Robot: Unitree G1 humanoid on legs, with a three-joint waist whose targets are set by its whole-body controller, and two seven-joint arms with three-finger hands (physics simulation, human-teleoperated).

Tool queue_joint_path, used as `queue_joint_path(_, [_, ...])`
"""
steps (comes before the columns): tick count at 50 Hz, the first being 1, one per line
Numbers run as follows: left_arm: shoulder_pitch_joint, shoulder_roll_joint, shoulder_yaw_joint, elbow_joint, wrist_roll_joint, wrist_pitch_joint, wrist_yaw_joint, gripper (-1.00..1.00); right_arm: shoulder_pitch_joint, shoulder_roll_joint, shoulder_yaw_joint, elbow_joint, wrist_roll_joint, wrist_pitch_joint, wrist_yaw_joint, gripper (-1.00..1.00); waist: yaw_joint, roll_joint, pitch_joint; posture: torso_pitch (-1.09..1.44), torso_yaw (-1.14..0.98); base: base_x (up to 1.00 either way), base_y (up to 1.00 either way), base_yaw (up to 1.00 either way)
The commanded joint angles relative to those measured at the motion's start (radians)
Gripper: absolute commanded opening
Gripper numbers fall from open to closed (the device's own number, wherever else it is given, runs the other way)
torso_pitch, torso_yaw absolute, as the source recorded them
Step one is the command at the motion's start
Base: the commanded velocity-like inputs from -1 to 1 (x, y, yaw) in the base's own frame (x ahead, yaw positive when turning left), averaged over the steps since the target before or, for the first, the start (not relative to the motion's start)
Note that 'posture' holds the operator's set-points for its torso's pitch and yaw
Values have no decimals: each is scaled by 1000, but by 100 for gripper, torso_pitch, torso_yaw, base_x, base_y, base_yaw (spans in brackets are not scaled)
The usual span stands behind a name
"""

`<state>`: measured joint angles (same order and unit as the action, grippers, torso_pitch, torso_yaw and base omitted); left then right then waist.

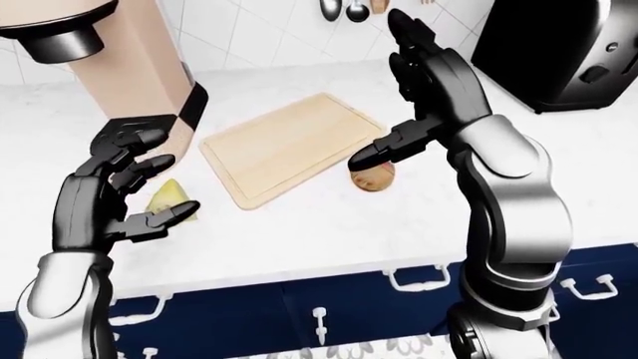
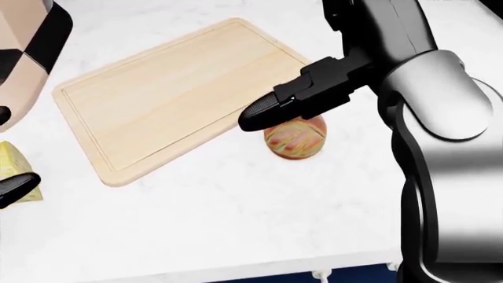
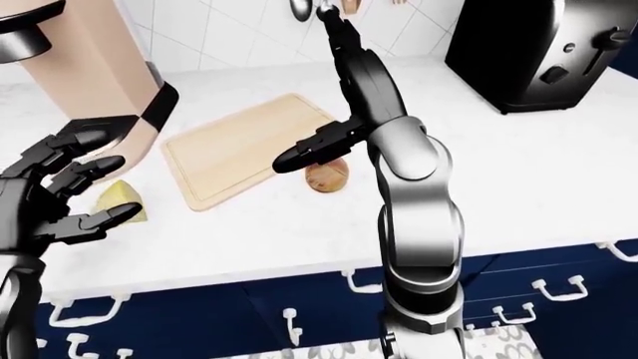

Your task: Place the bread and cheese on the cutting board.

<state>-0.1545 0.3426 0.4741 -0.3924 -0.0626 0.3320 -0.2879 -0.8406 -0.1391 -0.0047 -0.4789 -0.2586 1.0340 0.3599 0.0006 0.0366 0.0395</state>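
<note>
A pale wooden cutting board point(image 2: 173, 88) lies at an angle on the white counter. A round bread roll point(image 2: 296, 138) sits just off its lower right corner, on the counter. My right hand point(image 1: 399, 97) is open with its fingers spread upward, and its thumb point(image 2: 263, 112) hangs just above the roll without gripping it. A yellow cheese wedge point(image 1: 171, 196) rests on the counter left of the board. My left hand point(image 1: 167, 179) is open beside the cheese, with its fingers over it and its thumb point(image 2: 16, 188) below it.
A tall beige appliance point(image 1: 129, 67) stands at the board's upper left. A black toaster point(image 1: 559, 45) sits at the far right of the counter. Utensils point(image 1: 344, 9) hang on the tiled wall. Navy drawers with white handles point(image 1: 419, 280) run below the counter edge.
</note>
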Motion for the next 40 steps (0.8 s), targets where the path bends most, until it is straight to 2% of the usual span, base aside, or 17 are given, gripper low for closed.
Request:
queue_joint_path(1, [-20,14,13,-25,8,-43,-3,27,-30,-5,-7,-24,-3,-31,-6,100,0,5,-24,0,0,0,0,0])
queue_joint_path(16, [-4,-6,-24,61,113,-167,-6,29,-27,-1,-7,-20,-2,-37,-7,100,1,1,-23,0,0,0,0,0])
queue_joint_path(23, [7,-17,-31,48,142,-175,-19,29,-30,-4,-8,-23,-2,-35,-5,100,1,0,-23,0,0,0,0,0])
queue_joint_path(30, [4,-18,-32,79,162,-203,-20,19,-32,-3,-6,-22,-2,-35,-6,100,2,0,-23,0,0,0,0,0])
queue_joint_path(32, [2,-17,-31,80,164,-202,-19,4,-36,-4,-7,-23,-3,-31,-5,100,2,0,-24,0,0,0,0,0])
queue_joint_path(35, [0,-16,-30,89,164,-208,-16,-59,-36,-3,-6,-22,-3,-30,-6,100,2,0,-24,0,0,0,0,0])
queue_joint_path(36, [2,-16,-30,89,161,-212,-18,-100,-35,-3,-5,-22,-3,-31,-6,100,2,0,-24,0,0,0,0,0])
queue_joint_path(40, [-7,-12,-19,76,159,-203,-2,-100,-35,-4,-6,-25,-4,-29,-5,100,1,1,-25,0,0,0,0,0])
